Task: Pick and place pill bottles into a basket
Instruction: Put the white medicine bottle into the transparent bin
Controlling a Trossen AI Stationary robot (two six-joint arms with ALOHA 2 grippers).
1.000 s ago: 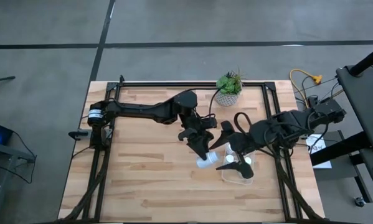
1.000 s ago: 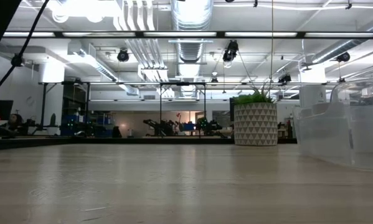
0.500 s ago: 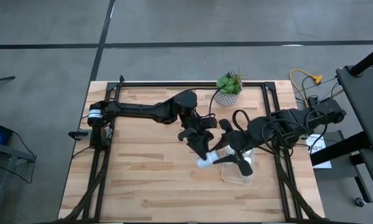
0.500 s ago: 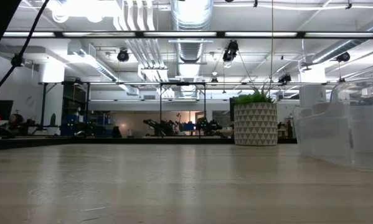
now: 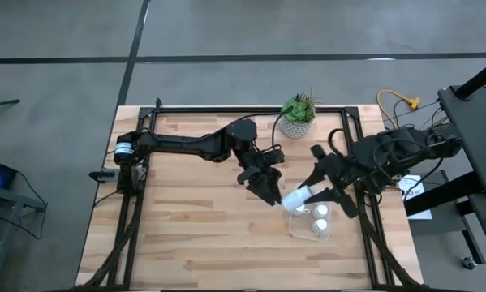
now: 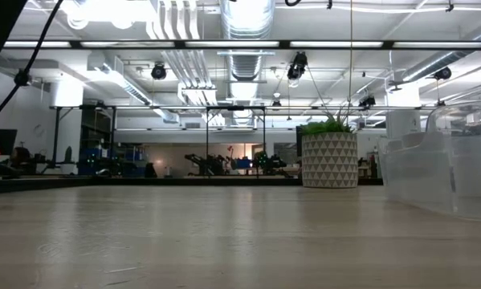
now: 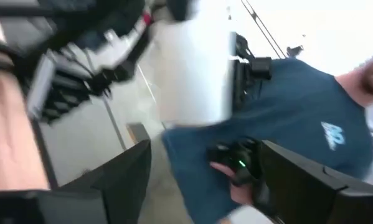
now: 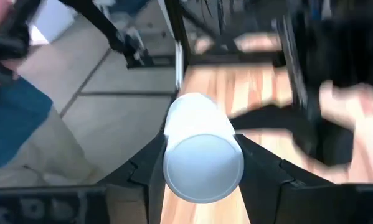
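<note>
My right gripper (image 5: 311, 193) is shut on a white pill bottle (image 5: 296, 199), which is above the table just left of the basket. The basket (image 5: 310, 235) is a clear bin at the right near side, also seen in the low view (image 6: 441, 172). Three pill bottles (image 5: 320, 212) (image 5: 316, 228) stand in it with their caps up. My left gripper (image 5: 268, 189) is just left of the held bottle. Its fingers stand open with nothing between them (image 7: 205, 186). My right gripper pinches the pill bottle's round wall (image 8: 172, 140) between its two fingers, one on each side. The fingers come about level from the table's right and lie along the bottle. One round end (image 8: 203, 167) faces the wrist; the other (image 5: 289, 203) points at my left gripper. The bottle is lifted clear.
A pale pot with a green plant (image 5: 297, 118) stands at the far edge, behind both grippers, and shows in the low view (image 6: 330, 159). A person in a blue shirt (image 7: 279, 124) stands by the table. Bare wood lies to the left and near side.
My right gripper has shut on the bottle that my left gripper held, then drawn it toward the table's right and a little farther back. The bottle has left my left gripper, which stays about where it was.
</note>
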